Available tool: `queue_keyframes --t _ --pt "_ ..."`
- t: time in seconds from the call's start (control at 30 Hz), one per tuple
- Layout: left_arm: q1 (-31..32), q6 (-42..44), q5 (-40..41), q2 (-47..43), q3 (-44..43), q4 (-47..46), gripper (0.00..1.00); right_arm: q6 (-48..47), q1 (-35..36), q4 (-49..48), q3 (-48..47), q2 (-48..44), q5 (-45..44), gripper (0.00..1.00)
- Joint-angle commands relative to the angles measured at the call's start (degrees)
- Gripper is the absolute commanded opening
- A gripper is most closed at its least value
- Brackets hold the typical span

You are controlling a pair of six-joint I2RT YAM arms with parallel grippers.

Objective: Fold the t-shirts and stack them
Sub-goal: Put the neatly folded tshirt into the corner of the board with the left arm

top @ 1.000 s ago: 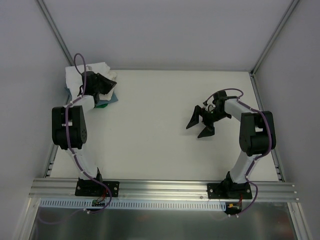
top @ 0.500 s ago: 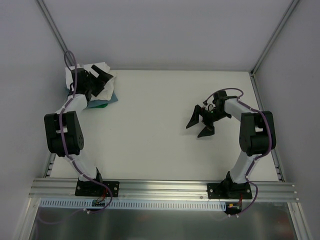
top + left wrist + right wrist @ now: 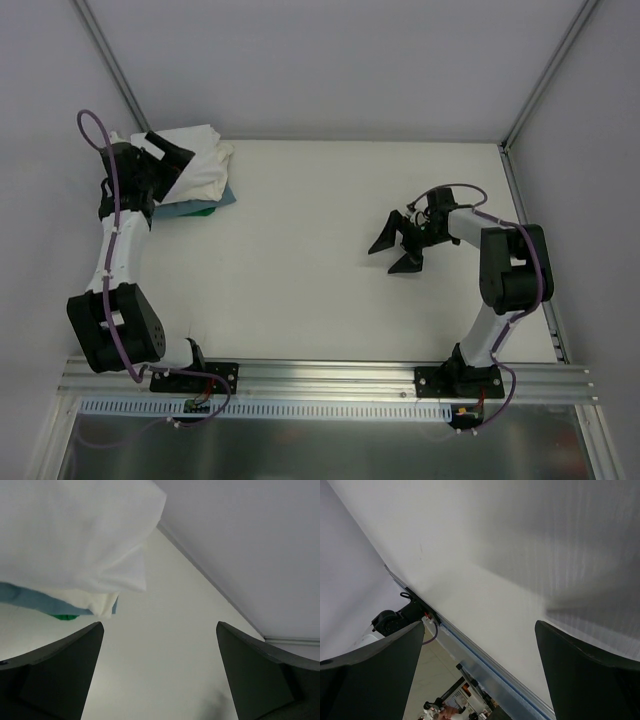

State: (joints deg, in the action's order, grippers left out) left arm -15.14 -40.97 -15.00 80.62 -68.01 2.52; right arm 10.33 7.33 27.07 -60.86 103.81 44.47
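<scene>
One heap of white shirts [image 3: 203, 165] sits in the worktop's [image 3: 300, 300] far-left corner, over a teal item [image 3: 228, 195]. Cloth looks thin, limp, light, creased; likely best pinched at a loose hem corner. Left gripper [image 3: 170, 150] spread, empty, beside the heap. Right gripper [image 3: 388, 258] spread, empty, well apart.

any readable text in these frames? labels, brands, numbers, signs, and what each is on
No legible text in any view.
The t-shirts: plain white, no print or tag showing.
The blue flat item under them: no marking visible.
The left claw and right claw: plain black, no brand visible.
The small boards below the front rail: too small to read.
The clutter beyond the table edge, right wrist view: blurred, unreadable.
</scene>
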Motion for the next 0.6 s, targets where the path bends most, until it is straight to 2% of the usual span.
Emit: queue_keyframes --t 0.0,0.1,0.3,0.33,0.37,0.43,0.57 --pt "-0.95 -6.65 1.21 -1.52 8.57 -0.29 0.99 2.24 -0.3 -4.13 2.15 -4.84 2.29 0.99" --pt "-0.77 -12.28 0.86 -1.26 14.03 -5.68 0.99 0.75 -0.39 -2.55 3.55 -6.25 2.2 1.0" --pt "2.39 -3.34 2.0 2.26 7.1 -0.67 0.99 -2.32 -0.39 2.36 3.21 -8.36 2.03 0.99" --pt "2.39 -2.89 1.56 2.35 7.53 -3.55 0.99 -2.85 -0.39 3.24 2.86 -8.27 2.03 0.99" --pt "2.22 -4.63 -0.27 2.96 8.93 -11.67 0.99 -4.07 -0.39 4.12 2.59 -8.27 1.94 0.99" --pt "2.3 -7.79 -3.95 5.84 7.55 -20.05 0.99 -5.57 -0.39 6.41 1.54 -8.01 1.24 1.0" --pt "3.18 -9.56 -4.51 10.78 2.98 -24.93 0.99 -5.23 -0.39 7.65 0.39 -7.57 1.24 1.0"
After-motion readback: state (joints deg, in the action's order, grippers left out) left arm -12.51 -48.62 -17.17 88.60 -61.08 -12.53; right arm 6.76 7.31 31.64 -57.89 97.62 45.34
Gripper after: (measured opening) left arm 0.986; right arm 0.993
